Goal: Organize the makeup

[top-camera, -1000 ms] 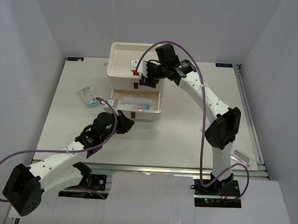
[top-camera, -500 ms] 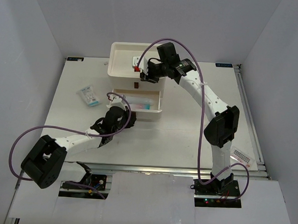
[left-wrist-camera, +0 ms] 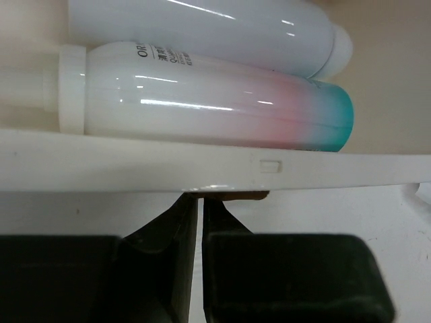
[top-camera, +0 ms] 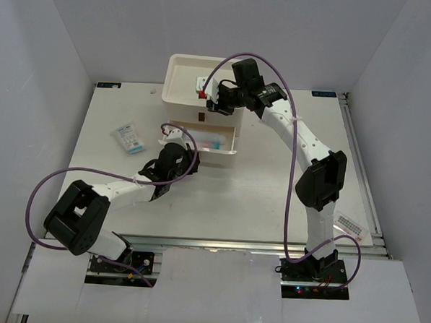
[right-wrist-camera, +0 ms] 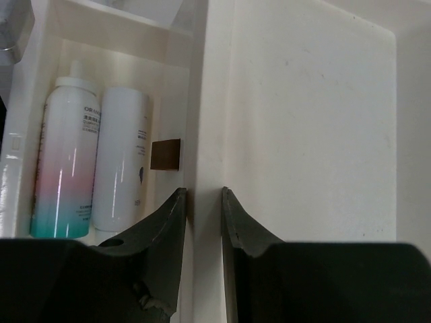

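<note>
The white three-drawer box [top-camera: 177,94] stands at the back of the table. My right gripper [top-camera: 217,104] [right-wrist-camera: 202,192] is shut on the front wall of its top tray [right-wrist-camera: 205,101], one finger on each side. That tray is empty. The middle drawer [left-wrist-camera: 101,161] is partly open and holds a white tube [left-wrist-camera: 202,27] and a pink-to-teal tube [left-wrist-camera: 202,101]. My left gripper [top-camera: 181,157] [left-wrist-camera: 199,198] is shut, tips against that drawer's front by its brown tab [left-wrist-camera: 239,196]. Clear sachets with blue print [top-camera: 128,137] lie on the table to the left.
A flat packet with pink print [top-camera: 349,225] lies near the table's right front edge. A brown tab [right-wrist-camera: 166,154] marks the top drawer's front. Both arms' purple cables loop above the table. White walls close in the left, back and right sides.
My right gripper has closed on the top tray's front wall. The left arm has moved forward against the middle drawer, which has slid partly in, and the box has shifted toward the back right.
</note>
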